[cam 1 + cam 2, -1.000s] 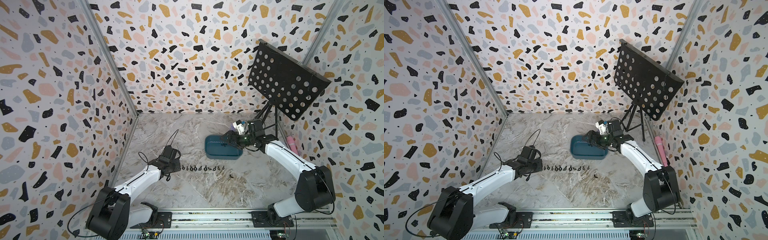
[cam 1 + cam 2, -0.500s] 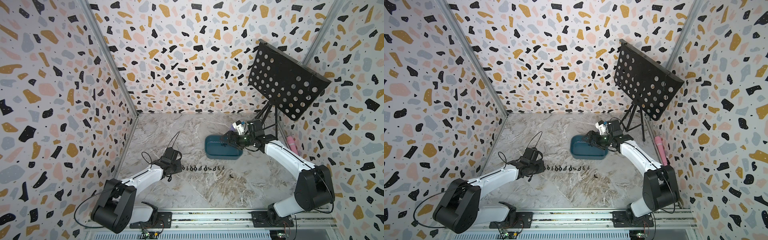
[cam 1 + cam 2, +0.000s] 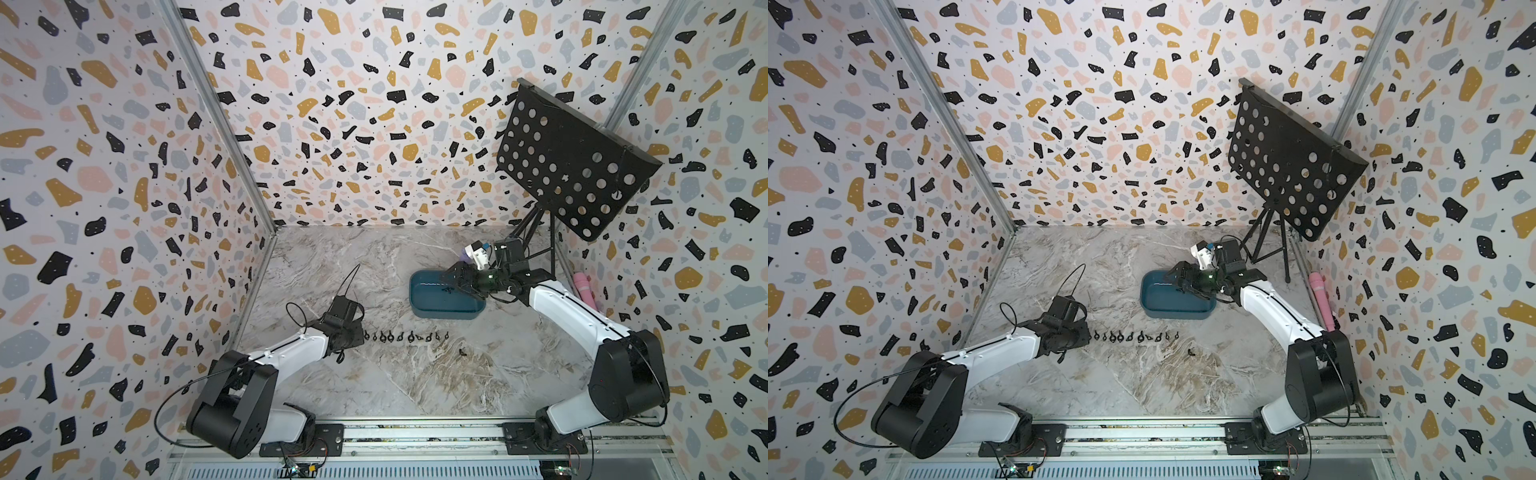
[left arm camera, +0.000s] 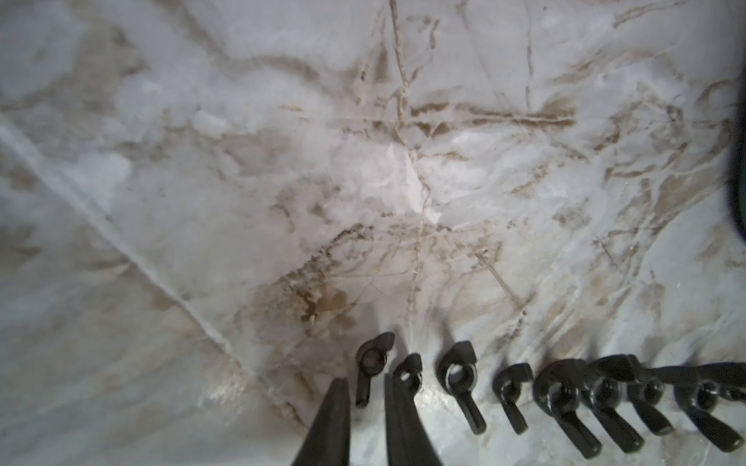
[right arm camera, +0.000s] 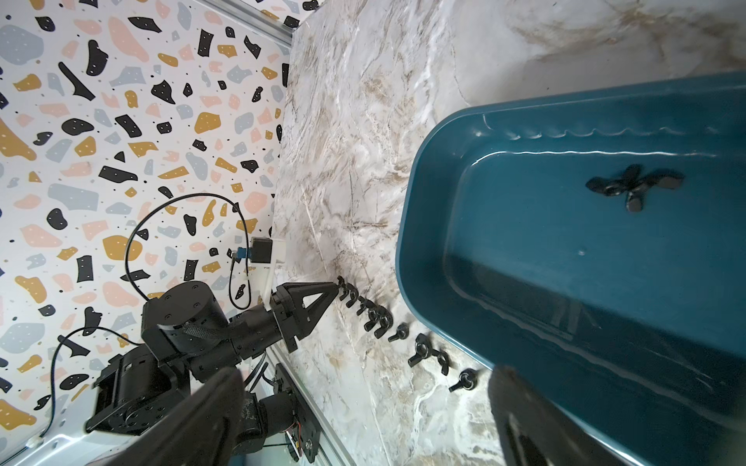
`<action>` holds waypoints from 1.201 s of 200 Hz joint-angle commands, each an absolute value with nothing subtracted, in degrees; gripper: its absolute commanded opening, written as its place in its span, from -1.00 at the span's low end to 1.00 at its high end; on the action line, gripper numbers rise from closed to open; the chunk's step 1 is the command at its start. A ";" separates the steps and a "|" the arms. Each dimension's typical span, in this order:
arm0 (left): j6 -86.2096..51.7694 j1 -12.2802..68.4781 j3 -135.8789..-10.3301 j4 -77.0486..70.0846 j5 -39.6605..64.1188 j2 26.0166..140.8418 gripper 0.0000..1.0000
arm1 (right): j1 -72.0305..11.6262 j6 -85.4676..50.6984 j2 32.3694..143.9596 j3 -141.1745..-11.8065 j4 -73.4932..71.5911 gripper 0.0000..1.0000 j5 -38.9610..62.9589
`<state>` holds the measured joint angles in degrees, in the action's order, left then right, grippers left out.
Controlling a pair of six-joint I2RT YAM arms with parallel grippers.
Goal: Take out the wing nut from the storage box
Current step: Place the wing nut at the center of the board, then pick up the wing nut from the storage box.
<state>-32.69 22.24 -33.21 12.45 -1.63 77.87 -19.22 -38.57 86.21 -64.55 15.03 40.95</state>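
The storage box is a teal tub on the marble floor, seen in both top views and in the right wrist view. A small cluster of black wing nuts lies inside it. My right gripper hangs over the box's right end with its jaws wide open and empty. A row of several wing nuts lies on the floor in front of the box. My left gripper is at the row's left end, its fingers slightly parted around the end nut, which rests on the floor.
A black perforated music stand stands at the back right. A pink cylinder lies by the right wall. A small white device is mounted on my right arm's wrist. One stray wing nut lies apart from the row.
My left gripper has sunk to the floor at the row's left end and its jaws have parted, leaving a wing nut there. The right arm has not moved.
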 commanded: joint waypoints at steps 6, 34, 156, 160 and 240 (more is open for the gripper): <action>-32.98 22.57 -32.08 12.49 -1.97 76.74 -0.46 | -19.25 -38.29 86.09 -66.05 15.68 1.00 41.48; -32.97 22.58 -33.05 14.49 -2.31 74.60 -0.33 | -19.24 -38.12 86.26 -66.12 16.03 1.00 41.13; -29.09 22.52 -48.28 24.61 -1.30 70.17 1.00 | -20.02 -28.71 97.05 -79.91 38.16 1.00 18.49; -29.16 22.55 -48.70 24.61 -1.32 70.22 1.00 | -19.99 -28.61 97.37 -80.17 38.16 1.00 18.25; -25.89 23.16 -59.85 19.74 11.19 80.78 0.79 | -20.01 -29.27 96.90 -78.23 36.33 1.00 17.06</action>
<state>-27.57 22.33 -55.86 21.91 6.31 77.38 -19.73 -30.37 99.70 -78.26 34.17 19.05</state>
